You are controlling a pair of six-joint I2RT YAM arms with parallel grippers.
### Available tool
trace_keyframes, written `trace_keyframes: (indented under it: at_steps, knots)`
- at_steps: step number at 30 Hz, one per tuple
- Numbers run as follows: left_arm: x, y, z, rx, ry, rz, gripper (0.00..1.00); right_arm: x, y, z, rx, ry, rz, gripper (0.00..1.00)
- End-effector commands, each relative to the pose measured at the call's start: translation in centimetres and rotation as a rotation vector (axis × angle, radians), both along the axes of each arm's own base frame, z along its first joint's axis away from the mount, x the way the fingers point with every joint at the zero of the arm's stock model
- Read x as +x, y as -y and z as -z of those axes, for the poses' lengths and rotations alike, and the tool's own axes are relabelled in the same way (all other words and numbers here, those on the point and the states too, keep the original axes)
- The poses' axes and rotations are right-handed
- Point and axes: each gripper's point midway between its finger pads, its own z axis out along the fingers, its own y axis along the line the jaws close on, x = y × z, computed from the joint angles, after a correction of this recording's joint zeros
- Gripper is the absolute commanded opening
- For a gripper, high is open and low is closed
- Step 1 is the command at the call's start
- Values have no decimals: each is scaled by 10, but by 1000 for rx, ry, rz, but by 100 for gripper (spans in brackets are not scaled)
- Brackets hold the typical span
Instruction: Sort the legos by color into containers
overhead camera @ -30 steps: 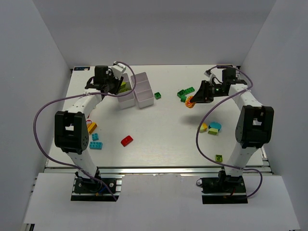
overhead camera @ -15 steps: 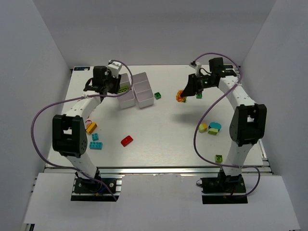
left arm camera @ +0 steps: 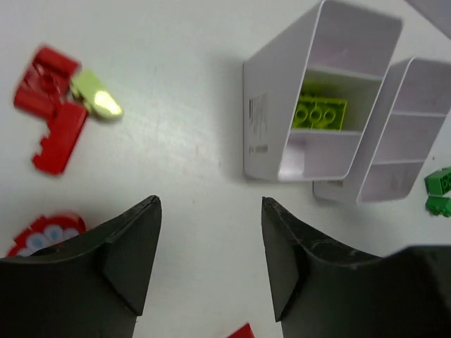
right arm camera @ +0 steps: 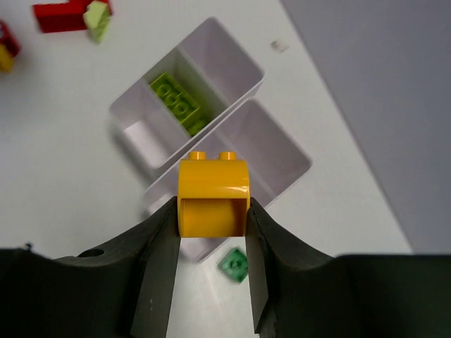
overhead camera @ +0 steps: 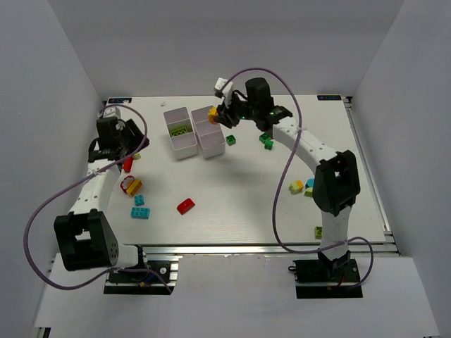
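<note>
My right gripper (right arm camera: 213,211) is shut on an orange lego (right arm camera: 213,197) and holds it above the far end of the right container (overhead camera: 211,137). The left container (overhead camera: 176,134) has a lime lego (overhead camera: 181,130) in its middle compartment, which also shows as a lime lego (left arm camera: 320,113) in the left wrist view. My left gripper (left arm camera: 210,204) is open and holds nothing. It hangs over bare table left of the containers, near the red legos (left arm camera: 53,105). A red lego (overhead camera: 186,205), cyan legos (overhead camera: 140,213) and dark green legos (overhead camera: 266,139) lie loose on the table.
A small dark green brick (right arm camera: 234,263) lies just right of the right tray. Yellow, cyan and lime pieces (overhead camera: 306,187) sit by the right arm, and a lime one (overhead camera: 319,231) lies near the front. A red round piece (left arm camera: 42,232) lies by my left finger. White walls enclose the table.
My left gripper has opened and drawn back left from the tray, leaving the lime brick inside. The right arm has swung left with the orange brick to above the trays.
</note>
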Motion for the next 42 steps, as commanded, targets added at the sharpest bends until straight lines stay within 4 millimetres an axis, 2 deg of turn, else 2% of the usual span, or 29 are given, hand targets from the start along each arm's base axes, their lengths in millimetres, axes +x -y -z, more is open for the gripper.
trace_keyframes:
  at_steps: [1, 3, 5, 6, 10, 16, 19, 26, 33, 34, 35, 39, 42]
  knots:
    - [-38, 21, 13, -132, -66, 25, 69, 60, -15, -59, 93, 317, 131, 0]
    - [-48, 20, 9, -130, -47, 21, 70, 69, -20, -62, 103, 348, 166, 0]
    - [-59, 21, 19, -139, -70, 13, 72, 78, -26, -60, 123, 358, 214, 0]
    - [-63, 21, 15, -141, -59, 9, 72, 79, -29, -59, 148, 332, 240, 1]
    - [-75, 25, 21, -175, -65, -2, 73, 72, -44, -38, 190, 226, 282, 1]
    - [-82, 26, 19, -182, -65, -13, 73, 67, -51, -10, 237, 95, 341, 4]
    - [-85, 26, 18, -195, -66, -21, 77, 70, -54, 5, 236, 61, 352, 6]
    - [-92, 26, 16, -212, -70, -51, 83, 77, -55, 24, 233, 40, 377, 9]
    - [-100, 21, 9, -194, -63, -79, 87, 87, -60, 33, 240, 47, 392, 22]
    - [-102, 20, 10, -192, -69, -84, 90, 87, -61, 35, 242, 45, 393, 25]
    - [-102, 17, 8, -180, -70, -101, 98, 89, -61, 35, 246, 48, 397, 29]
    - [-105, 7, 2, -147, -62, -148, 98, 93, -61, 44, 242, 45, 409, 41]
    - [-105, 5, -3, -142, -49, -157, 98, 94, -62, 46, 244, 41, 410, 42]
